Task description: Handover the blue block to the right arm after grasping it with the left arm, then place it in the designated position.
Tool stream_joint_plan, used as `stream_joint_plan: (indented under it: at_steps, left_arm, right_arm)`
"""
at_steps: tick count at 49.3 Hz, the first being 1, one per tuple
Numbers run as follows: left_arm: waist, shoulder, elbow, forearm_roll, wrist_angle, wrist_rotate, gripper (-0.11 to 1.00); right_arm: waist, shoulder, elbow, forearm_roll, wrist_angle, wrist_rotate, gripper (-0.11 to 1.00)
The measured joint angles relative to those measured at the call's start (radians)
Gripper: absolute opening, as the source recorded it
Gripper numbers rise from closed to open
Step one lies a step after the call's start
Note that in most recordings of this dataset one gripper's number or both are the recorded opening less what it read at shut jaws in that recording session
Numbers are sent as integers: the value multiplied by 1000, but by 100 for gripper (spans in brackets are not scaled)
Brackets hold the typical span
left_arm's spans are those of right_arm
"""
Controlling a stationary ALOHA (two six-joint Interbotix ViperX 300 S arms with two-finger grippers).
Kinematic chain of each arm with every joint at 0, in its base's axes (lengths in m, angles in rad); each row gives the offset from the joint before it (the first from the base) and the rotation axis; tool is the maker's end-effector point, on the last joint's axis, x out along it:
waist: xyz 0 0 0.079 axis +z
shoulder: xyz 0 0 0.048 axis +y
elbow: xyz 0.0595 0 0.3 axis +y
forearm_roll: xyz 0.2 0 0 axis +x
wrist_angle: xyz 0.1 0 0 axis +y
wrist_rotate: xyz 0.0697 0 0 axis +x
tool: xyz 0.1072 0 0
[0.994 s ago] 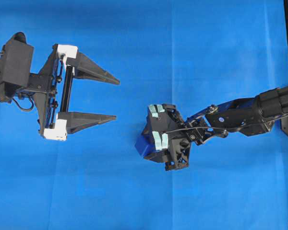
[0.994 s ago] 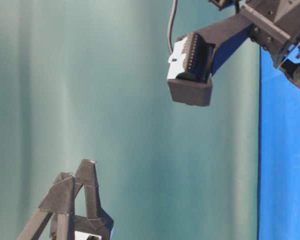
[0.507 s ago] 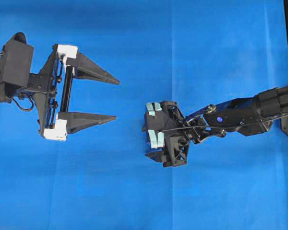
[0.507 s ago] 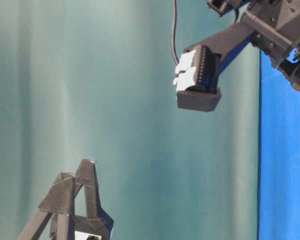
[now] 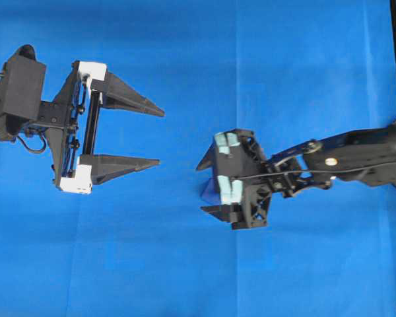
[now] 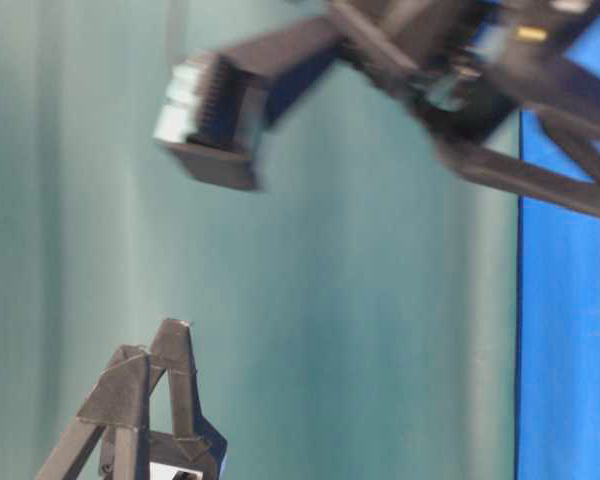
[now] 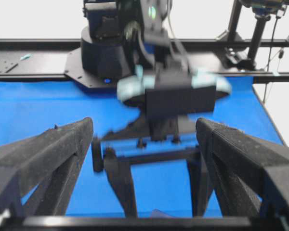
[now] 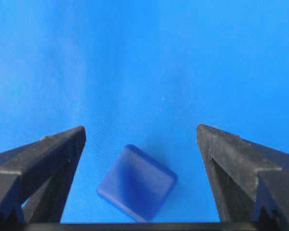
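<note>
Blue cloth [image 5: 185, 264], bright and plain, covers the whole desk. On it lies the small dark-blue cube with rounded edges [image 8: 137, 183], resting flat and turned cornerwise in the right wrist view, between the two dark fingers [image 8: 43, 156] of the right hand [image 5: 212, 186] but touching neither. That hand, all dark with pale green patches on its wrist housing, stands with its fingers spread wide and grips nothing; from overhead only a sliver of the cube [image 5: 210, 191] shows beneath it. The right arm [image 5: 356, 155] reaches in from the right edge, and it is blurred in the table-level view. Well apart on the left hangs the left hand [image 5: 162, 137], black with white plastic blocks at its finger bases, fingers likewise splayed fully and bare, pointing toward the right hand.
</note>
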Motion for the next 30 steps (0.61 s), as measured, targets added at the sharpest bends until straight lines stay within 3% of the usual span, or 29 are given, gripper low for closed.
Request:
stream_joint_plan:
  at_steps: [18,30]
  left_arm:
    - [0,0,0,0,0,2,92]
    - [2,0,0,0,0,2,92]
  right_arm:
    - [20,-264,-8,-2,239,-8,92]
    - [20,-416,-6,-28,357,-9,92]
